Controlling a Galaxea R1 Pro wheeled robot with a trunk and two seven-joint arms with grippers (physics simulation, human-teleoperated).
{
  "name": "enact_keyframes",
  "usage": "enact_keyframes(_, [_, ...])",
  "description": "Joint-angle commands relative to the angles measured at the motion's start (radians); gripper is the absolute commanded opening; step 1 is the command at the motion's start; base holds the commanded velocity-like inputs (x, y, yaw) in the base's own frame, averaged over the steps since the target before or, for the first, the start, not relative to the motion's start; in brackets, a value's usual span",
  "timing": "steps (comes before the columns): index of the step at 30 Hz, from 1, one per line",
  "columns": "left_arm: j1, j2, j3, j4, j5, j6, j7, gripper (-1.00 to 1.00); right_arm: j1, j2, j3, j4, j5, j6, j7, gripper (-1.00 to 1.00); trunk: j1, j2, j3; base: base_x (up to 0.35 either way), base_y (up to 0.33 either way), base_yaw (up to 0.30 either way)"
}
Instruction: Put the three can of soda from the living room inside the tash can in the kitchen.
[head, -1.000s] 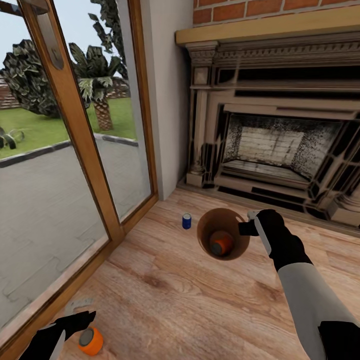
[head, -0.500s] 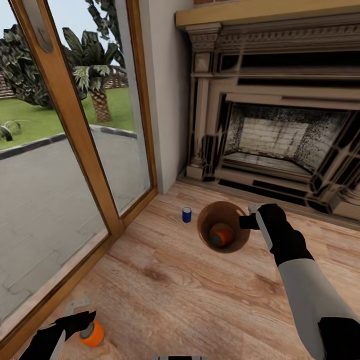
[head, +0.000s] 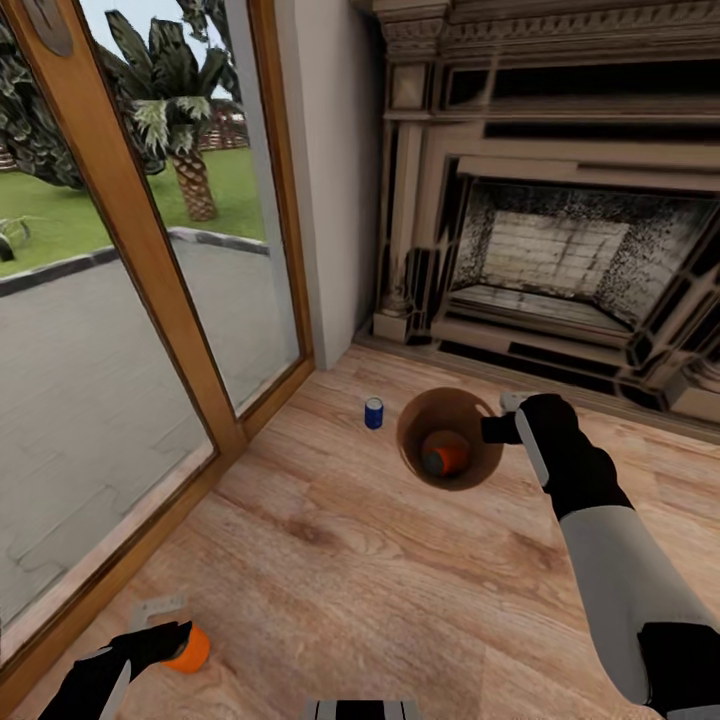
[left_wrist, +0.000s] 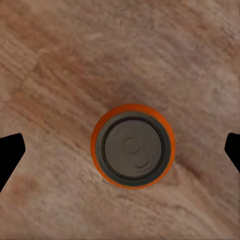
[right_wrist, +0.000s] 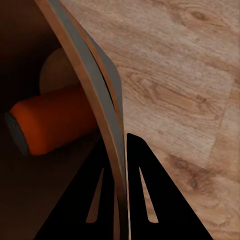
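Head view: the right gripper (head: 500, 428) pinches the tash can (head: 478, 476) by its rim, one orange can (head: 445, 455) lying inside, the blue can (head: 373, 413) standing just beside it. The left gripper (head: 160, 632) hovers over the second orange can (head: 188, 650).

Left wrist: that can (left_wrist: 132, 145) stands upright, centred between wide-apart fingertips (left_wrist: 10, 150), straight below.

Right wrist: fingers (right_wrist: 142, 200) are clamped on the bucket wall (right_wrist: 85, 100).

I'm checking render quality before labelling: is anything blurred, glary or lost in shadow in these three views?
Head view: sharp, evenly lit, no glare on the glass doors. Left wrist view: the wood floor looks soft, and the orange can casts a faint shadow. Right wrist view: the bucket interior is very dark around the other orange can.
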Motion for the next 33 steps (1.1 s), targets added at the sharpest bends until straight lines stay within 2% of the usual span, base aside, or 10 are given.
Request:
enact_keyframes(1, [0.000,0.000,0.000,0.000,-0.001,-0.002,0.000,1.00,-0.001,0.000,-0.001,-0.001,-0.010,0.000,0.004,-1.00,0.000,0.000,-0.004,0.000,0.000,0.000])
enact_keyframes(3, [0.000,0.000,0.000,0.000,-0.001,-0.005,0.000,1.00,-0.003,-0.001,0.000,-0.001,-0.010,0.000,0.004,-1.00,0.001,-0.001,-0.012,0.000,0.000,0.000])
enact_keyframes(12, [0.000,0.000,0.000,0.000,-0.002,-0.014,0.001,1.00,-0.004,-0.016,0.000,-0.001,-0.010,0.000,0.004,-1.00,0.001,-0.001,-0.012,0.001,-0.004,0.000])
enact_keyframes(19, [0.000,0.000,0.000,-0.001,-0.001,-0.016,0.000,1.00,-0.004,-0.018,0.000,-0.001,-0.010,0.000,0.004,-1.00,0.001,-0.001,-0.012,0.080,-0.131,0.000])
enact_keyframes(28, [0.000,0.000,0.000,-0.002,0.000,-0.015,0.000,1.00,-0.004,-0.018,0.000,-0.001,-0.010,0.000,0.004,-1.00,0.001,-0.001,-0.012,0.014,-0.021,0.000])
enact_keyframes(33, [0.000,0.000,0.000,-0.001,0.000,-0.016,0.000,1.00,-0.004,-0.018,0.000,-0.001,-0.010,0.000,0.004,-1.00,0.003,-0.002,-0.031,0.000,-0.001,0.000])
